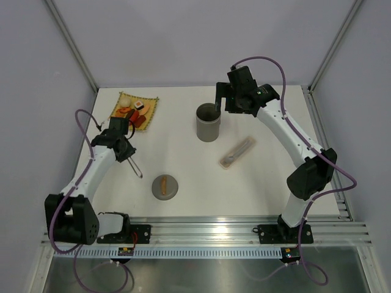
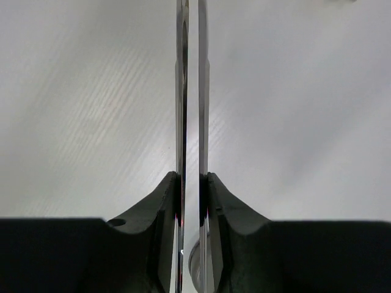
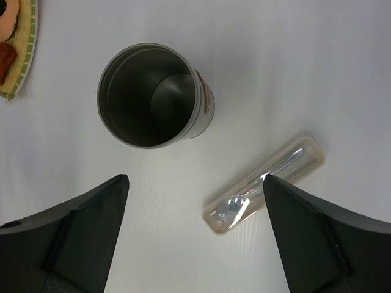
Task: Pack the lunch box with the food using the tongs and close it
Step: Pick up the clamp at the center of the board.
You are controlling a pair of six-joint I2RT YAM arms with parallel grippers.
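The tongs (image 1: pixel 136 165) lie low over the table at the left, silver tips toward the near side. My left gripper (image 1: pixel 126 151) is shut on them; in the left wrist view both slim arms of the tongs (image 2: pixel 181 91) run straight ahead, pinched between my gripper's (image 2: pixel 192 183) dark fingers with a narrow gap left between the arms. The grey lunch box (image 1: pixel 208 122) stands upright, open and empty (image 3: pixel 149 94). My right gripper (image 1: pixel 220 101) hovers open above it (image 3: pixel 195 183), to its right. The food (image 1: pixel 135 112) sits on a yellow mat at the back left, its edge (image 3: pixel 7 58) showing in the right wrist view.
A round grey lid (image 1: pixel 165 186) with a brown handle lies near the front centre. A pale cutlery case (image 1: pixel 238 152) with a spoon inside (image 3: pixel 266 183) lies right of the canister. Walls and metal posts enclose the table.
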